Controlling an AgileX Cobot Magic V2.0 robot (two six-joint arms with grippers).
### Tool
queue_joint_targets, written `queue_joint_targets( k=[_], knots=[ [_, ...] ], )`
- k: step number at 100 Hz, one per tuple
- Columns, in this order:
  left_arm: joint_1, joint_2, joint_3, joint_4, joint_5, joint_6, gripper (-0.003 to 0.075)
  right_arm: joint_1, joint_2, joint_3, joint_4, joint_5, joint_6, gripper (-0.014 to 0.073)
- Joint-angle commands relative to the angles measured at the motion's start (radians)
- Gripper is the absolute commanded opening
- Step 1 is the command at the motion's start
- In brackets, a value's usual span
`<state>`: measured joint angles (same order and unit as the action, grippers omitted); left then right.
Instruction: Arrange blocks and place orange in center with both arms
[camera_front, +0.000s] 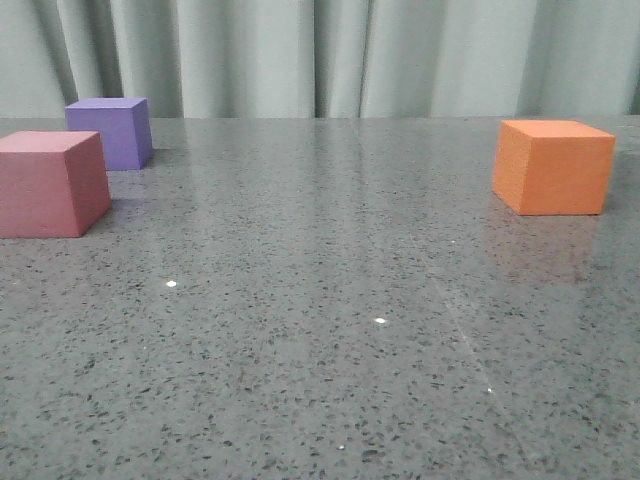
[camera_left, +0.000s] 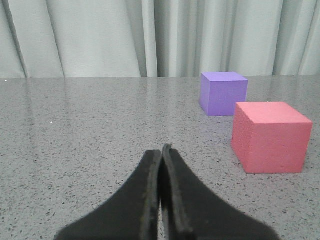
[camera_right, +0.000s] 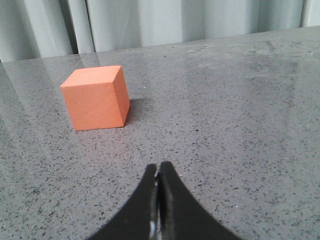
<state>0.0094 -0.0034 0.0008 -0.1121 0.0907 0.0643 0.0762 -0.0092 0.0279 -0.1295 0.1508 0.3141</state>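
Black left gripper (camera_left: 161, 150): your left wrist view shows its two fingers pressed together, nothing between them, low over the stone-look table (camera_front: 330, 380).
Black right gripper (camera_right: 158, 167): likewise closed up tight and empty; you will need to spread both before any grasp.
Orange cube (camera_right: 96, 98): ahead of the right gripper and well apart from it; in the front view it sits far right, alone.
Pinkish-red cube (camera_left: 270, 136): near left in the front view, ahead of the left gripper and off to one side.
Purple cube (camera_left: 223, 93): just behind the pinkish-red one, farther back on the left, a small gap between them.
Centre of table: no block sits there; nothing arranged yet.
Handling: the cubes look matte and foam-like, so expect them light, slightly squashy, not slippery.
Where to hold: take the orange cube across two opposite flat side faces, mid-height, with a gentle squeeze.
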Motion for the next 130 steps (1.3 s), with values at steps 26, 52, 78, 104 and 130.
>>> queue_joint_targets(
  k=[26, 52, 78, 104, 130],
  knots=[
    [-0.005, -0.034, 0.021, -0.001, -0.072, -0.007, -0.0019, -0.008, -0.028, -0.006, -0.014, -0.072, -0.006, -0.0122],
    [-0.005, -0.034, 0.021, -0.001, -0.076, -0.007, -0.0019, -0.008, -0.028, -0.006, -0.014, -0.072, -0.006, -0.0122],
    [-0.005, -0.034, 0.019, -0.001, -0.091, -0.007, -0.0020, -0.007, -0.028, -0.006, -0.018, -0.072, -0.006, -0.0122],
    [-0.005, -0.029, -0.099, -0.028, -0.091, -0.007, -0.0020, -0.006, -0.003, -0.072, -0.017, -0.111, -0.006, -0.0122],
    [-0.005, 0.084, -0.349, -0.028, 0.116, -0.007, -0.0020, -0.006, 0.163, -0.359, 0.016, 0.144, -0.006, -0.0120]
  ],
)
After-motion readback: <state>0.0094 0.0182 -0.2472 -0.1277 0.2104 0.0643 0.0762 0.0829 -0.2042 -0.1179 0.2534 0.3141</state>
